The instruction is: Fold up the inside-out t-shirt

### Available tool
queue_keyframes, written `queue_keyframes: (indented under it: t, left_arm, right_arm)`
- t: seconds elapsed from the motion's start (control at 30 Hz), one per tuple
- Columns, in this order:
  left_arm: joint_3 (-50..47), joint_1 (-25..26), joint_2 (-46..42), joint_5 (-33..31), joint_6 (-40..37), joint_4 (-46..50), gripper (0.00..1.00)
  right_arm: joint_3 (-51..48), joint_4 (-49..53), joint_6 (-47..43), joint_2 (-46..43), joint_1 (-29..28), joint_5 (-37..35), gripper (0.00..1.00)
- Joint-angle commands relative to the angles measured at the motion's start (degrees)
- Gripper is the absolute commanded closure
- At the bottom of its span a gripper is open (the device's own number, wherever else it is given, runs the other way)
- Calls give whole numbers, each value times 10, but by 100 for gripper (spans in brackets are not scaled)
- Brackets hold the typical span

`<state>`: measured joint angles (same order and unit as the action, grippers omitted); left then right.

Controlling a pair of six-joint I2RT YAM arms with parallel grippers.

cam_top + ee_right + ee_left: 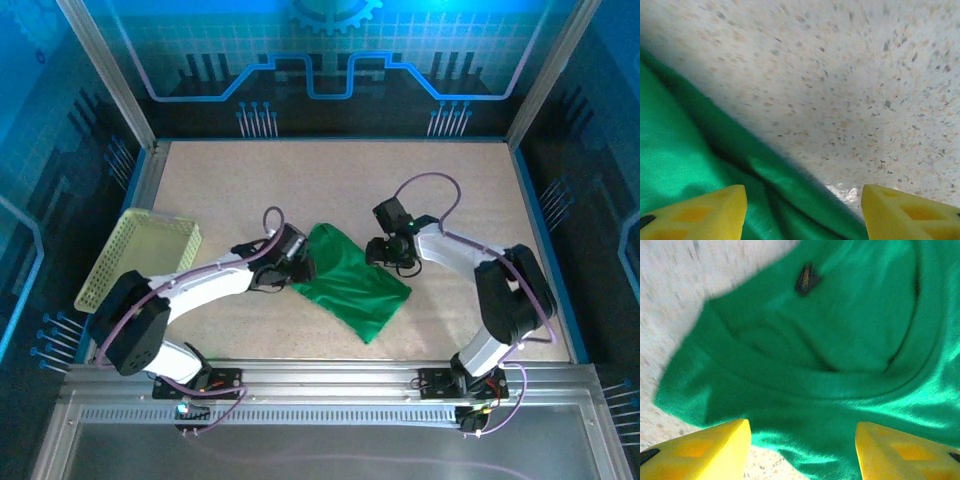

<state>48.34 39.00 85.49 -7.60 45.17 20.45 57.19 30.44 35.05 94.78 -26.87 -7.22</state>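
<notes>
Top external: basket (pixel 163 217) left of t-shirt (pixel 355 290); left tool (pixel 304 268), right tool (pixel 380 254) parted, gripping nothing

place: robot lab work cell | evidence: aluminium frame (pixel 330 381), blue circuit-print walls (pixel 330 45), speckled table (pixel 330 180)

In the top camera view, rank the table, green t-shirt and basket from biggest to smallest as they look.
1. table
2 or 3. t-shirt and basket: about alike, and the left arm covers part of the basket, so I won't rank them.
</notes>
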Motion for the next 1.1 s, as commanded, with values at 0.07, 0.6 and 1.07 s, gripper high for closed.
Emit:
queue_keyframes:
  t: [0.07, 0.6, 1.07]
  left_arm:
    - [-1, -24, 60, 7, 24, -54, 43]
    - [258, -95, 248, 75, -136, -8, 42]
    - [179, -141, 137, 47, -90, 12, 29]
  right_arm:
    - [-36, 22, 29, 10, 16, -9, 38]
    - [-165, 13, 205, -139, -158, 28, 73]
    - [38, -19, 5, -51, 16, 94, 50]
